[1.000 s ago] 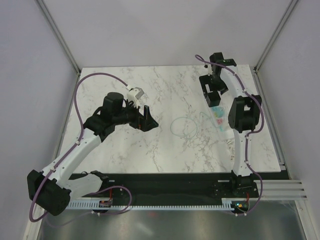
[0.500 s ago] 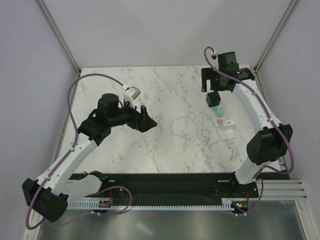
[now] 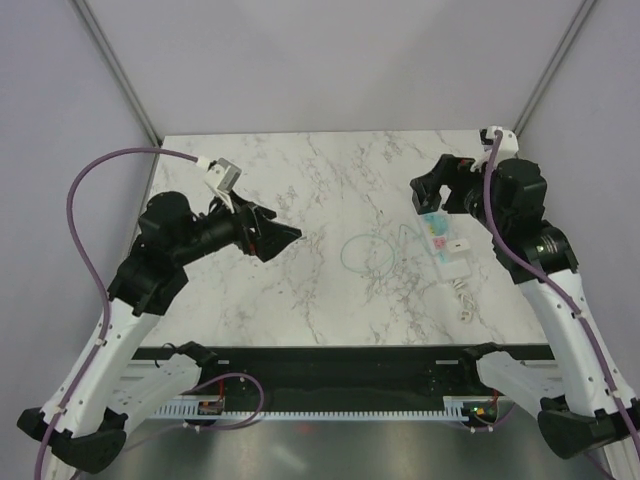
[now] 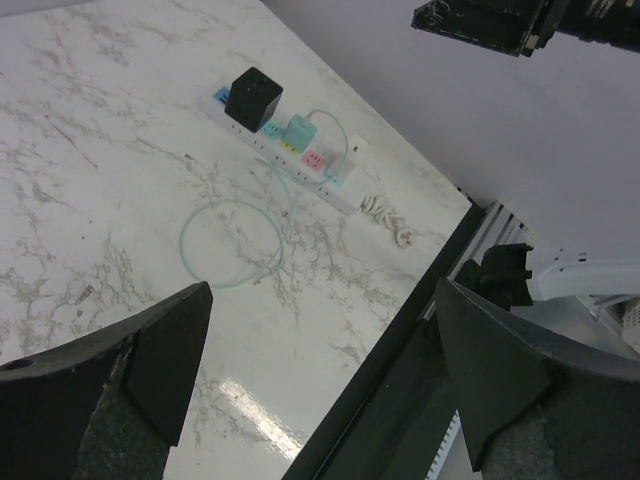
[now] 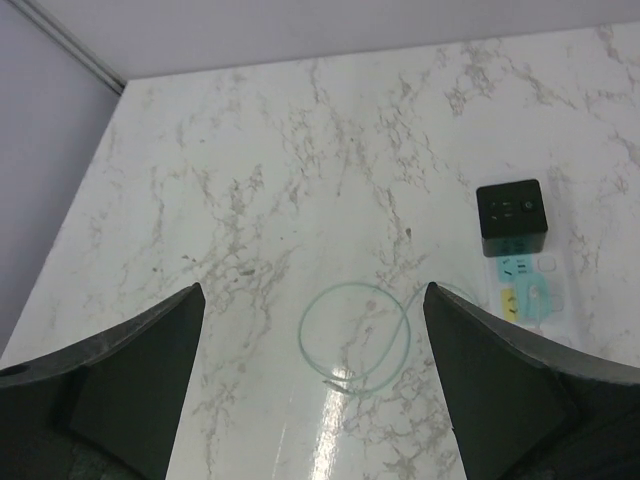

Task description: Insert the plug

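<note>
My left claw (image 4: pixel 322 290) and right claw (image 5: pixel 314 295) both hang spread wide and empty, with the plug (image 5: pixel 511 217) sitting on the end of the white strip (image 4: pixel 312 160), below my right claw beside its right finger and well away from my left.

left arm (image 3: pixel 150 265) aloft | left fingers (image 4: pixel 100 390) wide, empty | right arm (image 3: pixel 562 312) aloft | right fingers (image 5: pixel 120 380) wide, empty

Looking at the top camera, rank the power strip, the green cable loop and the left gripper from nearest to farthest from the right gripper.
1. Power strip: right side, just toward the bases from the right gripper.
2. Cable loop: middle, left of the strip.
3. Left gripper: farthest, over the left half.
</note>
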Motion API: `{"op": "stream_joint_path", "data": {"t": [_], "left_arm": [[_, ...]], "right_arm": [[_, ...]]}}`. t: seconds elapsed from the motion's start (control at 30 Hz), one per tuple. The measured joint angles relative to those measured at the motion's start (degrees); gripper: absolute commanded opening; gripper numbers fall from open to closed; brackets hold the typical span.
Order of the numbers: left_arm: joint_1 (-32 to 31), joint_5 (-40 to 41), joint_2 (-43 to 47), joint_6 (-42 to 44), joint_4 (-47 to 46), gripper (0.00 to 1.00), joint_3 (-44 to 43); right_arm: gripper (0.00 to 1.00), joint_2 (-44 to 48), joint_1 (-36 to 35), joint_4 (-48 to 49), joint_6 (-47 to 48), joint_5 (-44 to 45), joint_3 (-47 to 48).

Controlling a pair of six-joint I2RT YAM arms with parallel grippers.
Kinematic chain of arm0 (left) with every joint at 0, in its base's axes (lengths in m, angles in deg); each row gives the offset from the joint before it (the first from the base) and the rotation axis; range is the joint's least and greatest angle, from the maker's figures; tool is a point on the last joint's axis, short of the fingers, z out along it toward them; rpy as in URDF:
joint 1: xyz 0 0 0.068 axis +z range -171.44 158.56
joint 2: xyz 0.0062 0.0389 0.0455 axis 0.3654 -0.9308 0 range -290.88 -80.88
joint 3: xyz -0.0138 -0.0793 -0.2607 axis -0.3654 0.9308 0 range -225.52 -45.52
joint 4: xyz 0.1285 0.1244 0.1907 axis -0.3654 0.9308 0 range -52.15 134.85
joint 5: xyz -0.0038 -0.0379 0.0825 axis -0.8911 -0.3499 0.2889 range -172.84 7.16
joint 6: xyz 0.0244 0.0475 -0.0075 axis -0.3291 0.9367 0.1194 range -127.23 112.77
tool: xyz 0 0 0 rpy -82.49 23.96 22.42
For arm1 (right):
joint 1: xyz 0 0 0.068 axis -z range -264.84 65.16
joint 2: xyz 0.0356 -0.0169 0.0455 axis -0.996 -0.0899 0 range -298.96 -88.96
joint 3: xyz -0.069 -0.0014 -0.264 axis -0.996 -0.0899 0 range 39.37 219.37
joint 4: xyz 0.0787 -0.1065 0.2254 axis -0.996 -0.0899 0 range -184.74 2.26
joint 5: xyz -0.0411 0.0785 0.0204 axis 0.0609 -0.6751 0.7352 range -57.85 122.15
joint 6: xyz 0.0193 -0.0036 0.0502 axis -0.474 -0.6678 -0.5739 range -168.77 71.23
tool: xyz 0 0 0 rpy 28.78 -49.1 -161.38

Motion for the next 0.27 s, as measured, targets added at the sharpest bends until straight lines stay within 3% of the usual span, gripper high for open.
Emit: {"op": "stream_joint_path", "data": {"t": [0.27], "left_arm": [[0.0,2.7,4.2,-1.5,0.6,1.00,-0.7]], "right_arm": [[0.98,6.1,0.0,2.8,-1.4,-3.3,-2.1]]}}
